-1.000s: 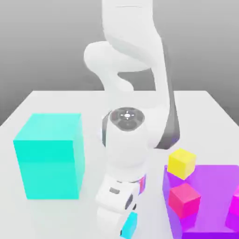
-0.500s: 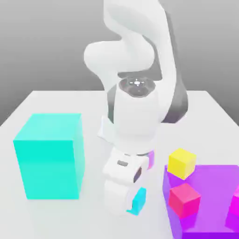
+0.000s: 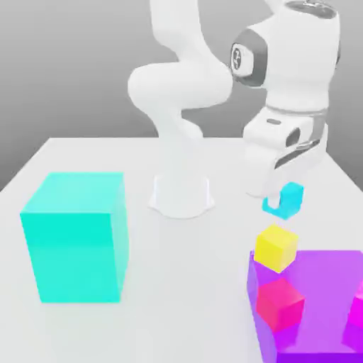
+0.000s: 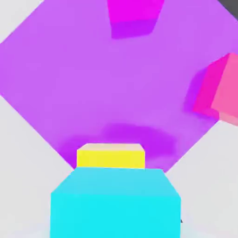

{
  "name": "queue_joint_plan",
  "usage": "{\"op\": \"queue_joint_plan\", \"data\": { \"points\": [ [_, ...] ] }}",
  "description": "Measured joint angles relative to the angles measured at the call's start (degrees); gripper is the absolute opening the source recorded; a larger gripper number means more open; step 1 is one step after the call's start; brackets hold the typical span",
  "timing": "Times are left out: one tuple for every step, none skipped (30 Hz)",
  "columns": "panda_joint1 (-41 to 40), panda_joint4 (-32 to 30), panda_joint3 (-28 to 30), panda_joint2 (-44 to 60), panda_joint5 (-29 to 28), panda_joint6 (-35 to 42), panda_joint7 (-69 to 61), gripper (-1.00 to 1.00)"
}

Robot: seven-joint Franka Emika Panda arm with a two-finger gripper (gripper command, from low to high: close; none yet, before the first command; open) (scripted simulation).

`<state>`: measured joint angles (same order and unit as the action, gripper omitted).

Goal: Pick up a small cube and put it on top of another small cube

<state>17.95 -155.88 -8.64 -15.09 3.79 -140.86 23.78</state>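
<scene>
Nearest the camera in the exterior view, at lower right of the frame, sits the purple block [image 3: 322, 301], a broad flat platform and no container: nothing here has walls to hold anything. On its top rest the pink-red cube [image 3: 281, 303] and, on the near corner toward the arm, the yellow cube [image 3: 276, 247]; a magenta piece [image 3: 356, 319] shows at the frame's right edge. At the left of the frame stands the large cyan block [image 3: 74, 237] on the white worktop [image 3: 85, 152], well apart from the action. Further back, right of centre, the tool [image 3: 281, 201] is closed tight on the small cyan cube [image 3: 283, 199], held in the air above and just behind the yellow cube, not touching it. In the hand view the small cyan cube [image 4: 115, 202] overlaps the yellow cube [image 4: 110, 155] yet looks offset. My worry: a release before the two are squared would leave the cyan cube overhanging, so it tips off, or a descent at a slant nudges the yellow cube off the platform's corner.
</scene>
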Motion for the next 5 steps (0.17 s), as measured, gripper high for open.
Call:
{"op": "queue_joint_plan", "data": {
  "points": [
    [-0.08, -0.63, -0.19, 1.71, -0.20, -2.33, 0.28, -1.00],
    [-0.18, -1.14, -0.35, 3.13, -0.37, -4.25, 0.46, 1.00],
    [-0.18, -1.14, -0.35, 3.13, -0.36, -4.25, 0.46, 1.00],
    [-0.18, -1.14, -0.35, 3.13, -0.36, -4.25, 0.46, 1.00],
    [-0.18, -1.14, -0.35, 3.13, -0.36, -4.25, 0.46, 1.00]
  ]
}}
